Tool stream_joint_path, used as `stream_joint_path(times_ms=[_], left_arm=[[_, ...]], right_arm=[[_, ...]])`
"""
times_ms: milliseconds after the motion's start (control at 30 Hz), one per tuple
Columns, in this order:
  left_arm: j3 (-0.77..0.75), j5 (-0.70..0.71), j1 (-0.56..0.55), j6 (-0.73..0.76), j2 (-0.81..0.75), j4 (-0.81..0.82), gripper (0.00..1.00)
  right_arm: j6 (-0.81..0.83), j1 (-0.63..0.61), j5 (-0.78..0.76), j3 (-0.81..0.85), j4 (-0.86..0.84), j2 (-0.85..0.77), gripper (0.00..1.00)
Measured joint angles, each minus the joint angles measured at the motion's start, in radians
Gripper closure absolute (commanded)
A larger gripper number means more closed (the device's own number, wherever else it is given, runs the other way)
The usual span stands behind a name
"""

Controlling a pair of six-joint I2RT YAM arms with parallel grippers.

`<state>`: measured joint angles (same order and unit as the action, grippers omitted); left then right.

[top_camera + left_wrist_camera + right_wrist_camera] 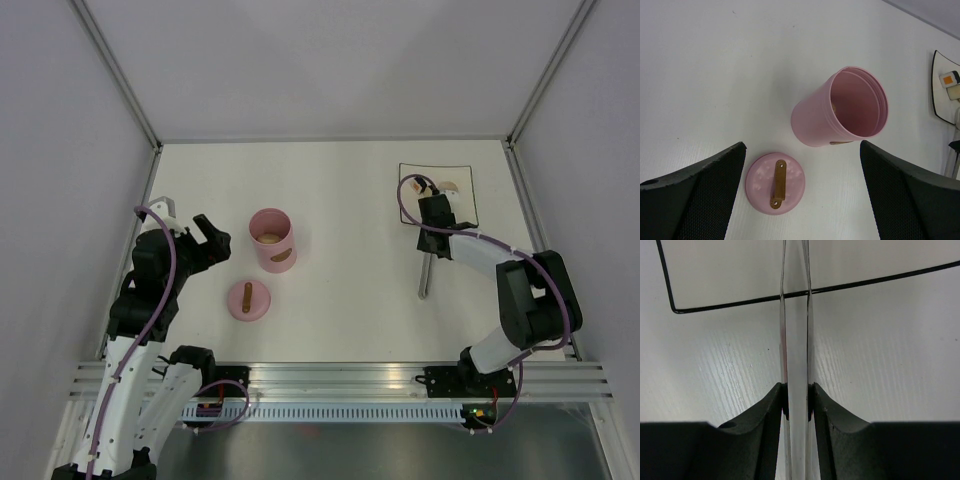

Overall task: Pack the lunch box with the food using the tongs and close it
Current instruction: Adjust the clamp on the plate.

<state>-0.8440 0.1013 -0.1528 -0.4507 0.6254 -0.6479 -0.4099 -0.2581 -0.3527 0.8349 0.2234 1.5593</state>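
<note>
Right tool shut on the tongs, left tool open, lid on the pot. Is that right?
No: the lid lies on the table beside the open pot, as the left wrist view shows. The right tool does grip the tongs and the left tool is open.

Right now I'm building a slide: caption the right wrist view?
Right gripper shut on the tongs, their two arms crossing the white plate's dark edge.
</note>
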Motion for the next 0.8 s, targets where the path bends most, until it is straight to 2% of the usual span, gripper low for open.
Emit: stream_joint_path(times_ms=[233, 333, 433, 500, 800], left_arm=[[0.000, 0.000, 0.000, 0.000, 0.000, 0.000, 0.00], [0.000, 0.000, 0.000, 0.000, 0.000, 0.000, 0.00], [0.000, 0.000, 0.000, 0.000, 0.000, 0.000, 0.00], [0.000, 0.000, 0.000, 0.000, 0.000, 0.000, 0.00], [0.000, 0.000, 0.000, 0.000, 0.000, 0.000, 0.00]], right_arm=[[0.085, 0.000, 0.043, 0.017, -0.035, 0.055, 0.60], [0.100, 0.000, 0.042, 0.022, -0.050, 0.064, 0.52], [0.100, 0.000, 0.042, 0.037, -0.051, 0.086, 0.35], [0.099, 0.000, 0.042, 0.049, -0.051, 0.100, 0.29], [0.069, 0.000, 0.042, 0.035, -0.072, 0.096, 0.19]])
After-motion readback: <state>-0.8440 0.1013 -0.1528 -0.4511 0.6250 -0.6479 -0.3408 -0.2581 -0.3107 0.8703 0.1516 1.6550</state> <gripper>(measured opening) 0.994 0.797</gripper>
